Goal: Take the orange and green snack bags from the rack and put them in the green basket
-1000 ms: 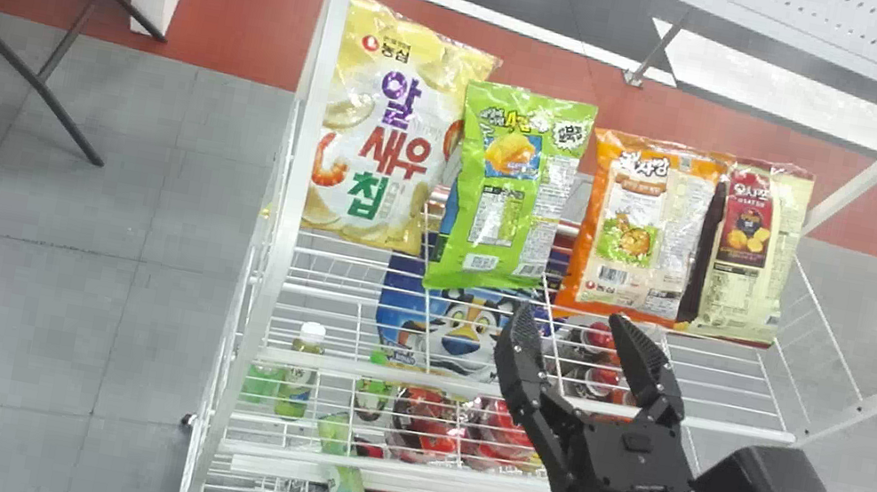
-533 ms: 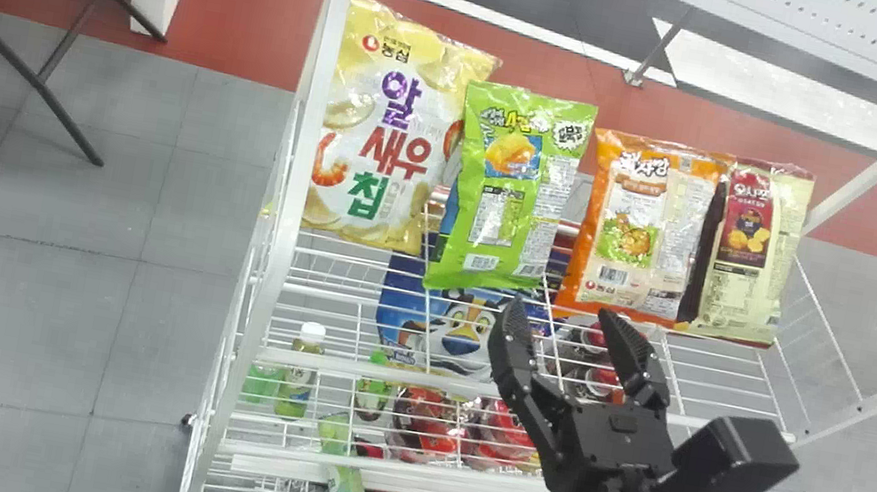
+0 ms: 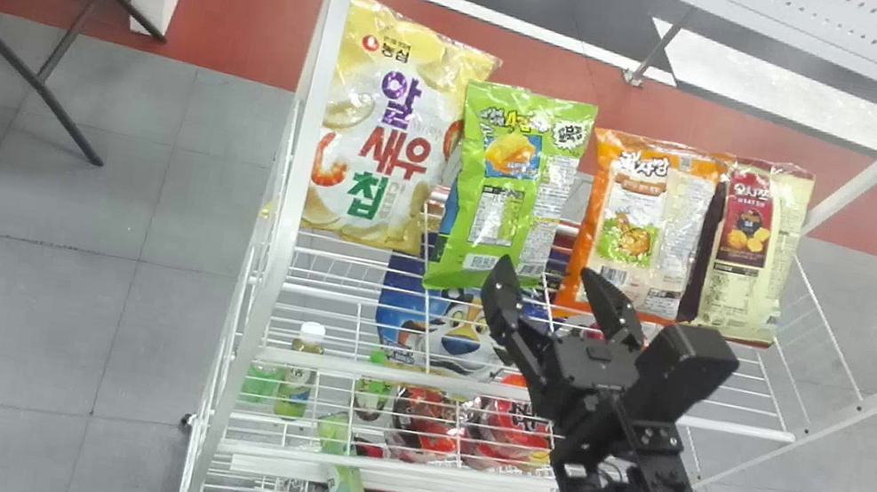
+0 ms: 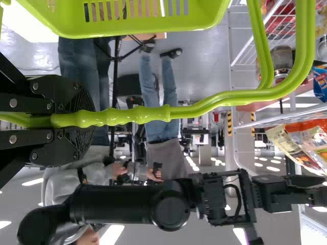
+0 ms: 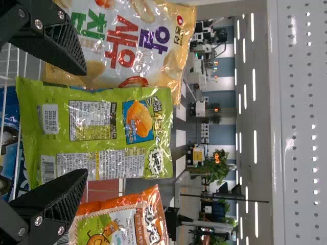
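The step in hand was judged to be the first pick, with the green bag (image 3: 510, 196) as the likely target. It was stood upright on the rack (image 3: 345, 366), between the yellow bag (image 3: 385, 137) and the orange bag (image 3: 655, 194), and neither wanted bag had been put in the basket (image 4: 168, 23). The right gripper (image 3: 547, 274) was held near the green bag's lower edge, its fingers spread wide and nothing gripped; in its wrist view the bag was framed between and beyond the two fingertips. By the left gripper (image 4: 82, 122) the basket's handle (image 4: 204, 104) was clasped, so the basket was kept hanging off to the rack's side. For the next move, a slight shift toward the robot's left and a straight advance seemed to be called for, so that the bag would be straddled — one finger to each side — before any closing. Care was needed on the yellow bag's side, where little room was left and that neighbour could be nudged. The orange bag was best left for afterwards — a separate grasp would be required.
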Available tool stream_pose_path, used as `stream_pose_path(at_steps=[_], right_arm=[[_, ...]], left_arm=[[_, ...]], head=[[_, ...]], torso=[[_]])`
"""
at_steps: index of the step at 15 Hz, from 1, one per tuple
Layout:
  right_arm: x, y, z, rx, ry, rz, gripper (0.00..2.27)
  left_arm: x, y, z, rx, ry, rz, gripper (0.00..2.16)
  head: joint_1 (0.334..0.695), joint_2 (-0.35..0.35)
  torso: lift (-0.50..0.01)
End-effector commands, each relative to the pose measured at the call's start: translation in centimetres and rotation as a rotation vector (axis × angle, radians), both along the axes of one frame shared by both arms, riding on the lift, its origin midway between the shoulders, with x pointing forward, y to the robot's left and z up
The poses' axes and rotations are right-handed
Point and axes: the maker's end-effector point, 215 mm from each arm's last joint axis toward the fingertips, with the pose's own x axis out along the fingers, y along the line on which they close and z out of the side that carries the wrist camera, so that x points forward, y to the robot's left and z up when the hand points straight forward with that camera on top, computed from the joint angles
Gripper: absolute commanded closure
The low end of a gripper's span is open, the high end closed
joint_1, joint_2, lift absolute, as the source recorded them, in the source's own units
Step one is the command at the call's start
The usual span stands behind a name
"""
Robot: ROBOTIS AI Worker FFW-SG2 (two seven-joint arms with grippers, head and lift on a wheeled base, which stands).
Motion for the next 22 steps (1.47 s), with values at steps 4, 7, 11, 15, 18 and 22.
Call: stream_pose_path(at_steps=[4,7,11,15,18,22], right_arm=[[4.9,-0.5,-1.3,0.017,0.02,0.003,0.14],[6.7,-0.7,-1.2,0.012,0.014,0.01,0.14],[8.6,-0.9,-1.3,0.015,0.019,0.011,0.14],[10.1,-0.5,-3.0,0.008,0.051,0.015,0.14],[11.4,-0.6,-3.3,0.018,0.058,0.023,0.14],[12.1,0.1,-4.2,0.0,0.099,0.044,0.66]], left_arm=[[-0.5,0.3,-0.4,0.014,0.013,-0.004,1.95],[-0.4,0.4,-0.6,0.02,0.013,-0.003,1.95],[-0.3,0.2,-0.9,0.021,0.017,-0.006,1.95],[-0.1,0.5,-1.0,0.026,0.016,-0.001,1.95],[0.0,0.5,-1.1,0.026,0.016,0.0,1.95],[0.1,0.5,-1.3,0.028,0.017,0.002,1.95]], head=[[0.695,-0.35],[0.695,-0.35],[0.695,-0.35],[0.695,-0.35],[0.695,-0.35],[0.695,-0.35]], torso=[[0.0],[0.0],[0.0],[0.0],[0.0],[0.0]])
